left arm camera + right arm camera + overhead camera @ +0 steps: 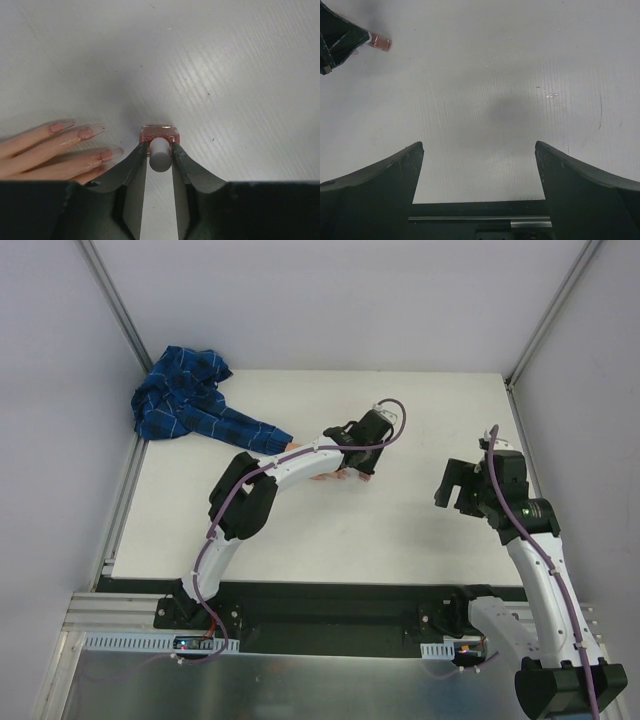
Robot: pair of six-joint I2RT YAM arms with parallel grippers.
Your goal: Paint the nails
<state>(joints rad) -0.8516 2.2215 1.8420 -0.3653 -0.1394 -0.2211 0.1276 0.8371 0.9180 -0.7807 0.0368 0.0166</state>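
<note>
The fake hand [35,155] lies at the left of the left wrist view, its pinkish-mauve nails [86,133] pointing right. In the top view only a bit of the hand [322,477] shows under the left arm, with its blue plaid sleeve [200,405] behind. My left gripper [160,145] is shut on a small polish bottle [159,133] with a reddish glittery body and a grey cap, standing on the table just right of the fingertips. My right gripper [479,145] is open and empty over bare table, far right of the hand [455,485].
The white table [420,420] has walls at the back and both sides. The bunched sleeve fills its back left corner. The left gripper with the bottle [380,43] shows at the top left of the right wrist view.
</note>
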